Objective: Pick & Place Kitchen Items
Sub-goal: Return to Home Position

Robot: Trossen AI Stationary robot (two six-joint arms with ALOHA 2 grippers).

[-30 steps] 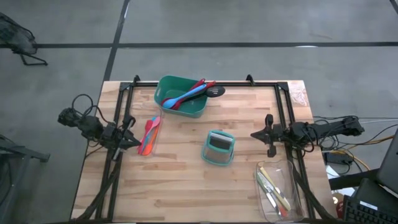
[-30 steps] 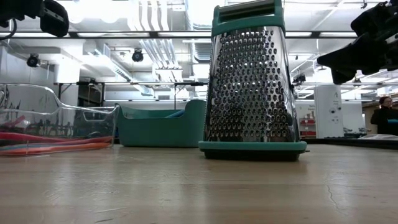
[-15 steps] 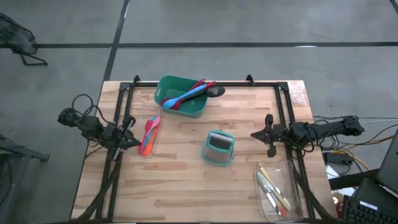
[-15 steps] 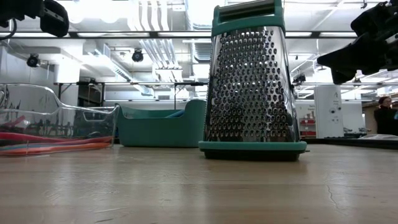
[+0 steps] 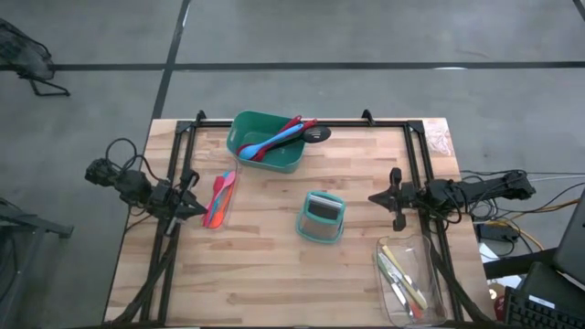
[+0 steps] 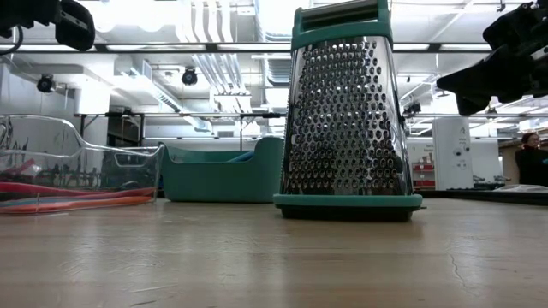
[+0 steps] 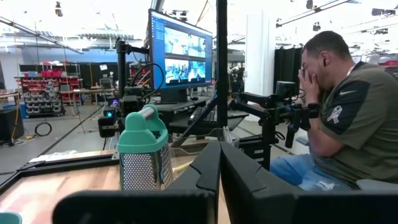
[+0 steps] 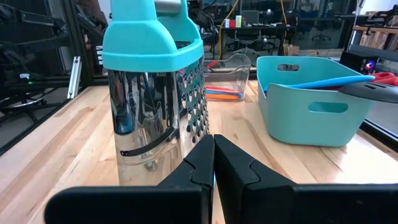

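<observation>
The left pincer (image 5: 201,209) and the right pincer (image 5: 372,197) sit closed and empty at opposite edges of the wooden worktop (image 5: 274,270), the left nearer the small red, blue and orange spatulas (image 5: 219,196), which lie crosswise just beyond its tip inside a clear plastic tray (image 6: 81,145).

1 grater (image 5: 321,217), 1 green tub (image 5: 283,163), 2 clear trays (image 5: 425,260), 4 spatulas (image 5: 219,196), 1 blue spoon (image 5: 270,142), 1 black slotted spoon (image 5: 317,134). Overlapping, so maybe 2 red spoons (image 5: 297,122) and 3 pale-handled tools (image 5: 400,279).

Left gripper (image 5: 196,208) and right gripper (image 5: 375,197) point toward each other, well apart, fingers (image 7: 202,173) pressed together.
</observation>
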